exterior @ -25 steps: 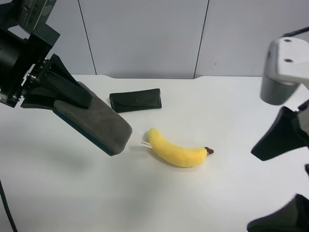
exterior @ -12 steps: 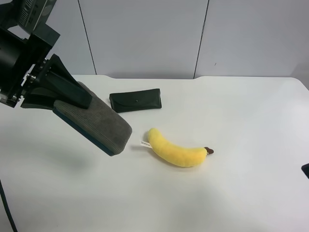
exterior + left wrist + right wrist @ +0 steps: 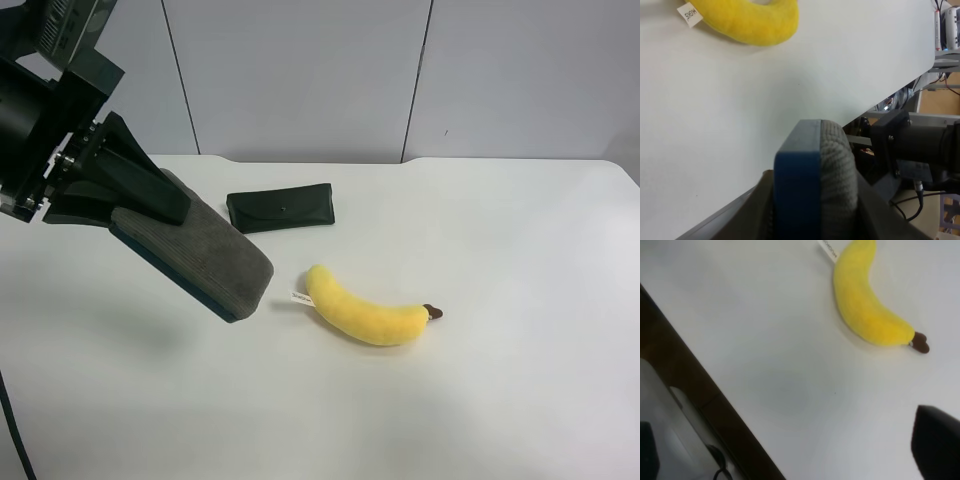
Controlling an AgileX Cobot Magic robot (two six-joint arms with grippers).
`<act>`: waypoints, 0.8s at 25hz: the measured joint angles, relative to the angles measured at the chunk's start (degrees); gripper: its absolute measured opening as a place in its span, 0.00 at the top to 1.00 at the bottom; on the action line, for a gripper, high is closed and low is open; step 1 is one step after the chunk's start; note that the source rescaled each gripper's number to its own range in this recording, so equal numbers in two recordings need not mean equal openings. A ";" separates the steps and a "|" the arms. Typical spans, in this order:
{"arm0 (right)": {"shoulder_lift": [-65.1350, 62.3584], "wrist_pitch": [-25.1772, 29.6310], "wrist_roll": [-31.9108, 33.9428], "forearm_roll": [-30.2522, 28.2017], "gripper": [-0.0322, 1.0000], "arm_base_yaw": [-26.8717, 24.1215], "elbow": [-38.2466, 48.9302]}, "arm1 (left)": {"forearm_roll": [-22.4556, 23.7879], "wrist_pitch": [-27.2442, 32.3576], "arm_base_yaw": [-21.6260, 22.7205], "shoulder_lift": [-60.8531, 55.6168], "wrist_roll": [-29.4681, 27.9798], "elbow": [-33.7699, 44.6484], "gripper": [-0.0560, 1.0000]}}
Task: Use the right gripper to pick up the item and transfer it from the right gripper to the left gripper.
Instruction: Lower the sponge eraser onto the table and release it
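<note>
The item, a grey-topped eraser (image 3: 200, 255) on a blue base, is held tilted above the table by my left gripper (image 3: 160, 222), the arm at the exterior high view's left. In the left wrist view the eraser (image 3: 812, 185) is clamped end-on between the jaws of the left gripper (image 3: 815, 212). The right arm is out of the exterior high view. In the right wrist view the right gripper (image 3: 790, 445) is open and empty, with one black fingertip (image 3: 936, 440) showing above the table near the yellow plush banana (image 3: 862, 300).
The banana (image 3: 365, 310) lies mid-table, just right of the held eraser. A flat dark case (image 3: 281, 207) lies behind it near the back wall. The white table (image 3: 480, 400) has its edge (image 3: 700, 390) close to the right gripper.
The right arm with its white mount pulled out of the exterior high view at the right. The left gripper and eraser have not moved.
</note>
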 joint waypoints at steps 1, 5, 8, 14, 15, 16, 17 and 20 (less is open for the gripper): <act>0.00 0.01 0.00 0.00 0.01 0.00 0.00 | 0.00 0.00 0.00 0.00 0.00 0.00 0.92; 0.00 0.01 0.00 0.00 0.01 0.00 0.00 | 0.00 -0.67 0.00 0.00 0.00 0.00 0.92; 0.00 0.01 0.06 0.12 0.01 -2.25 0.00 | 0.00 -0.72 0.00 0.00 0.00 0.00 0.92; -5.40 0.01 0.06 0.12 0.01 -15.35 0.25 | 0.05 -0.96 0.00 0.00 0.00 0.00 0.92; -6.84 0.01 0.06 0.12 0.01 -18.15 0.25 | 0.05 -0.96 0.00 0.00 0.00 0.00 0.92; -8.17 0.01 0.06 0.12 0.01 -20.57 0.25 | 0.05 -0.96 0.00 0.00 0.00 0.00 0.92; -9.11 0.01 0.06 0.12 0.01 -23.50 0.25 | 0.05 -0.96 0.00 0.00 0.00 0.00 0.92; -11.34 0.01 0.06 0.12 0.01 -31.23 0.25 | 0.05 -0.98 0.00 0.00 0.06 0.00 0.92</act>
